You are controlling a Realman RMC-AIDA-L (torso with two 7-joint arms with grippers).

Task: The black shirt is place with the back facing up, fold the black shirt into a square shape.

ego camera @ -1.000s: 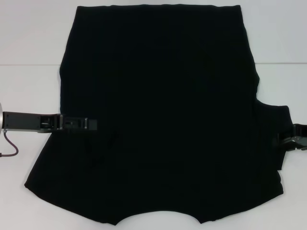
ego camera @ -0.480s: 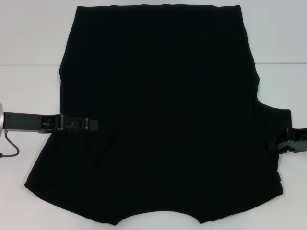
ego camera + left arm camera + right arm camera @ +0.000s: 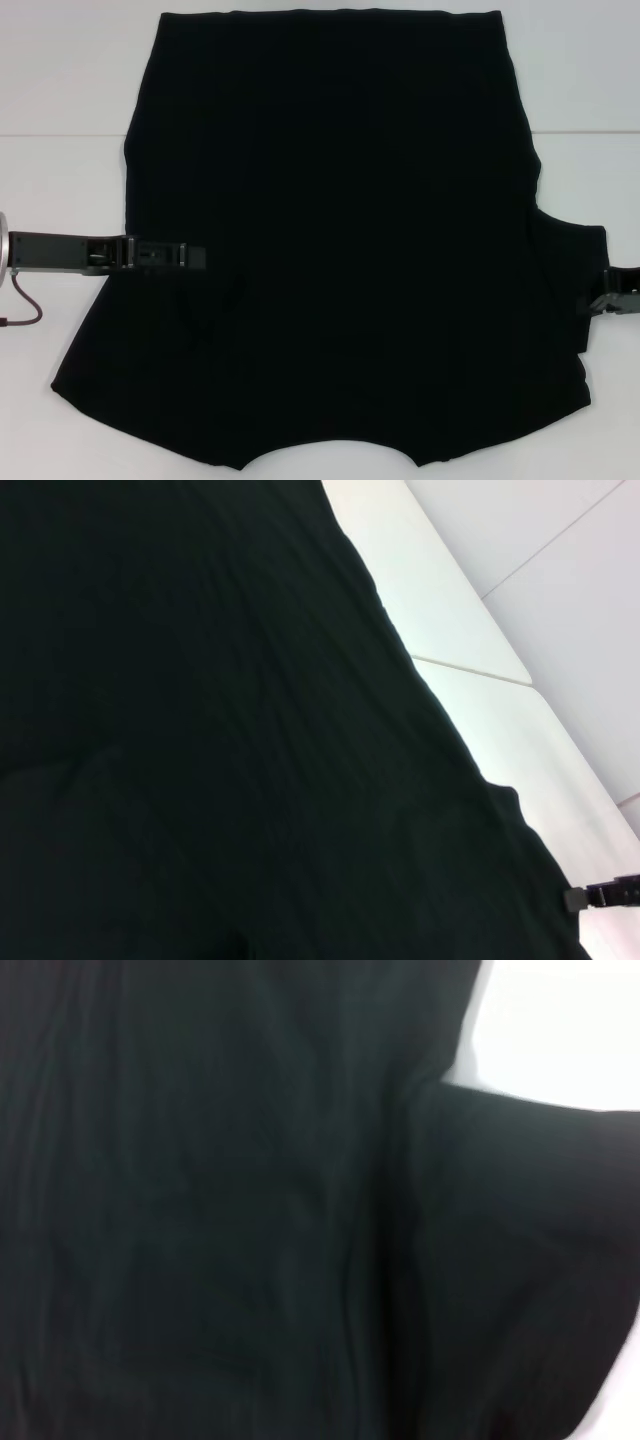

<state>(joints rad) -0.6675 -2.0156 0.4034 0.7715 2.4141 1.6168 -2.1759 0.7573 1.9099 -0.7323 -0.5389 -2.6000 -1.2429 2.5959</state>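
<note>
The black shirt (image 3: 340,240) lies flat on the white table (image 3: 60,90), the left gripper (image 3: 170,257) over its left sleeve, the right gripper (image 3: 618,297) at the right sleeve edge, probably to fold the sides inward; I cannot tell if either is closed.

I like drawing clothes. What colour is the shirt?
Plain black shirt, best seen in the head view.

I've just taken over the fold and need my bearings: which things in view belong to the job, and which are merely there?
Part of the job:
- black shirt, spread flat
- left pincer, over the shirt's left side
- right pincer, at the right sleeve's edge

Merely there:
- white table
- dark cable by the left arm
</note>
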